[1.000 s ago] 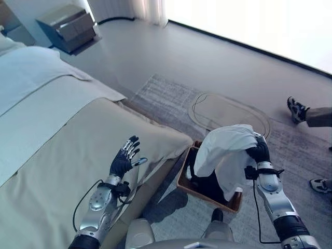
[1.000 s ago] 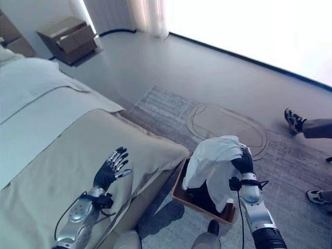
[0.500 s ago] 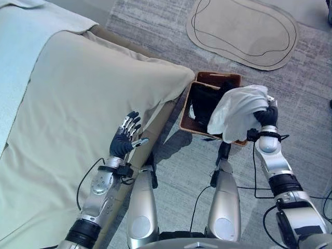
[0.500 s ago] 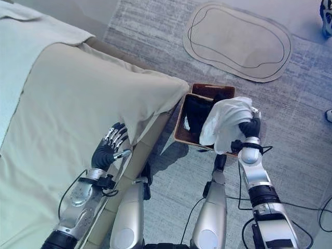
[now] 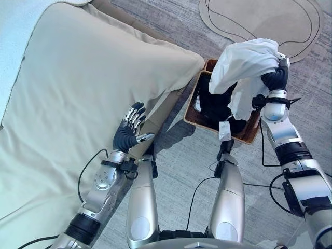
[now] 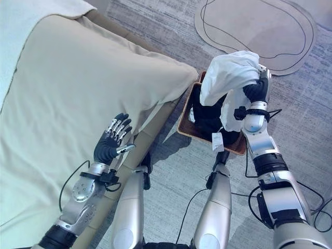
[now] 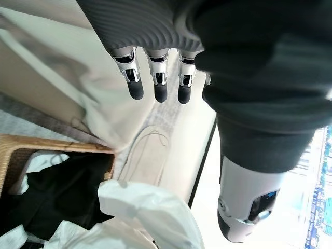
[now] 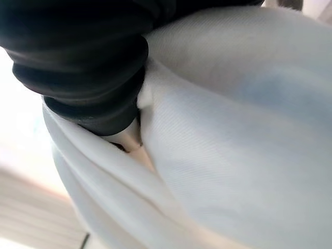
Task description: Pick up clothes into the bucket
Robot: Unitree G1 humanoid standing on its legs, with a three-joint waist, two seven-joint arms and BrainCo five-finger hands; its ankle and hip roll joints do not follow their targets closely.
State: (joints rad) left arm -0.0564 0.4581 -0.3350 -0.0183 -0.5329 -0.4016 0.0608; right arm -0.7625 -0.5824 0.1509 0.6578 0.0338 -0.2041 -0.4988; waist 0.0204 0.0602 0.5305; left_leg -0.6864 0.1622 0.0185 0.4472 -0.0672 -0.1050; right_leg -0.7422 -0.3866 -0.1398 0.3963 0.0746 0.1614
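Note:
My right hand is raised over the brown wicker basket, shut on a bunched white garment that drapes from it toward the basket; its fingers are wrapped in the cloth. Dark clothes and a bit of white cloth lie inside the basket, which stands on the floor by the bed's corner. My left hand hovers open at the bed's edge, fingers straight and holding nothing.
The bed with its beige cover fills the left side, its corner overhanging close to the basket. A flat beige mat lies on the grey rug beyond the basket. Grey rug floor lies between bed and basket.
The camera has tipped down, so the whole picture shifted. My right hand has lowered the white garment toward the basket. My left hand keeps its open pose by the bed.

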